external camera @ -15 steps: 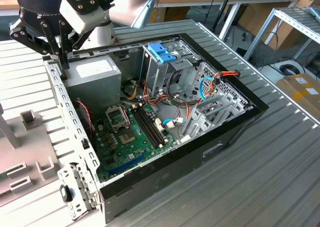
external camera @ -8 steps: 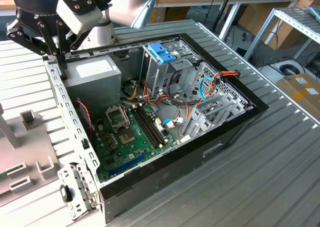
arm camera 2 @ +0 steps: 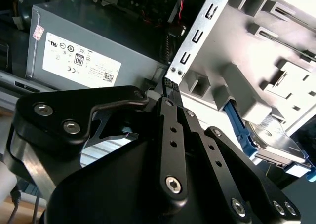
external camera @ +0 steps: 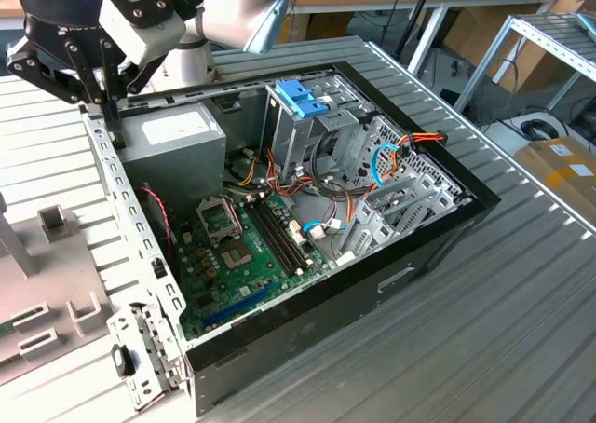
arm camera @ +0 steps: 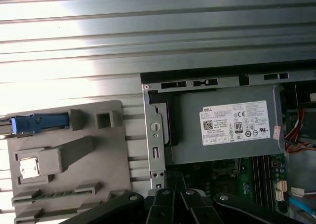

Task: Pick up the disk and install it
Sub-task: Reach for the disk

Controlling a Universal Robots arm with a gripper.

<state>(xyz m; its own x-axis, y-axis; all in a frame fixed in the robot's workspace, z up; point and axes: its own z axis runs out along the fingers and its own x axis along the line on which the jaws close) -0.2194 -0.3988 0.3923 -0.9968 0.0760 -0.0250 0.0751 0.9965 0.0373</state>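
Resting in a slot of the grey fixture (arm camera: 98, 155) beside the open case (arm camera: 158, 135), the disk (arm camera: 38, 123) shows in the first wrist view as a thin blue-edged strip. It appears to stand on edge, its long axis running across the fixture towards the case wall. In the second wrist view, the disk's (arm camera 2: 274, 137) silver face is partly visible behind a fixture (arm camera 2: 232, 81) block, with the blue frame along its edges. It lies well apart from the gripper (arm camera 2: 170, 83).

The arm (external camera: 233, 8) reaches in from the exterior view's upper left. It carries the gripper (external camera: 114, 129) pointed downward over the case (external camera: 391, 255) corner next to the power supply (external camera: 172, 134). Its fingers are drawn together and hold nothing. Their tips sit just beside the case's perforated rim (arm camera 2: 197, 31), between the power supply (arm camera 2: 98, 41) and the fixture. Whether they touch the rim cannot be told.

The case lies on its side on a ribbed metal table (external camera: 484, 330), its board exposed.
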